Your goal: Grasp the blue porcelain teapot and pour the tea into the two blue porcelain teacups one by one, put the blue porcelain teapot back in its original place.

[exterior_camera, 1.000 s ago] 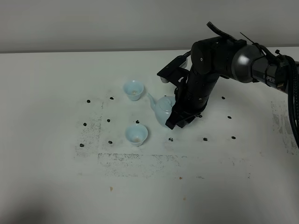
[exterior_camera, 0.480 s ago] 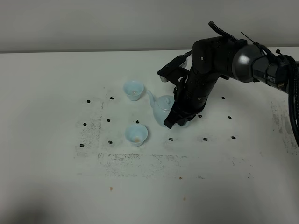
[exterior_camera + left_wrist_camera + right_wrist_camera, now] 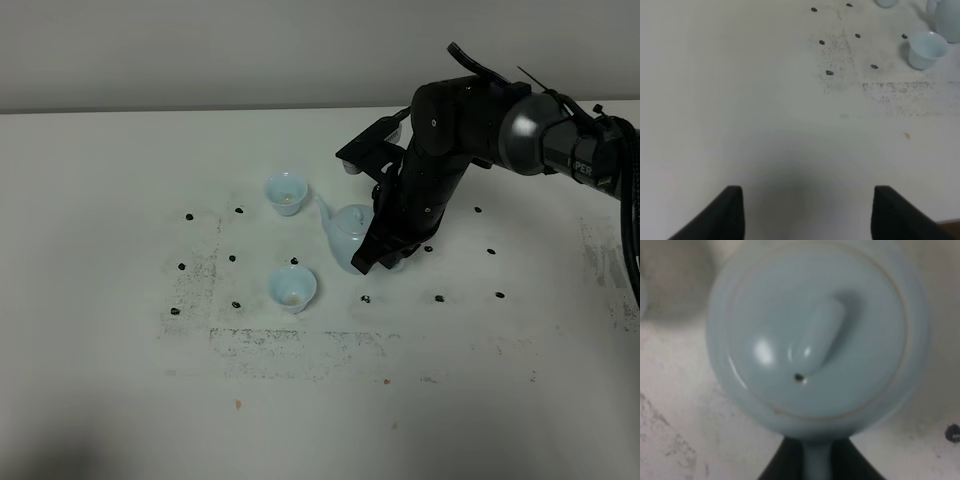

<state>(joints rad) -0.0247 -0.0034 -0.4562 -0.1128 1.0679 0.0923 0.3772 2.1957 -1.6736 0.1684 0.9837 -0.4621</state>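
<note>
The blue porcelain teapot (image 3: 346,234) is to the right of the two cups, its spout pointing toward the far teacup (image 3: 286,192). The near teacup (image 3: 292,287) stands in front of it. My right gripper (image 3: 380,256) is shut on the teapot's loop handle (image 3: 816,464). The right wrist view looks straight down on the knobbed lid (image 3: 817,335). I cannot tell whether the pot rests on the table or hangs just above it. My left gripper (image 3: 810,215) is open and empty over bare table, far from the cups. Its view shows the near teacup (image 3: 926,49) and the teapot's edge (image 3: 949,17).
The white table (image 3: 120,350) carries several small black marks (image 3: 365,298) around the cups, and a scuffed grey rectangle outline (image 3: 290,340). The right arm (image 3: 470,120) reaches in from the right. A grey wall runs along the table's far edge.
The right gripper has shifted slightly up from one second ago. It and the teapot have hardly moved in the last half second. The cups have not moved.
</note>
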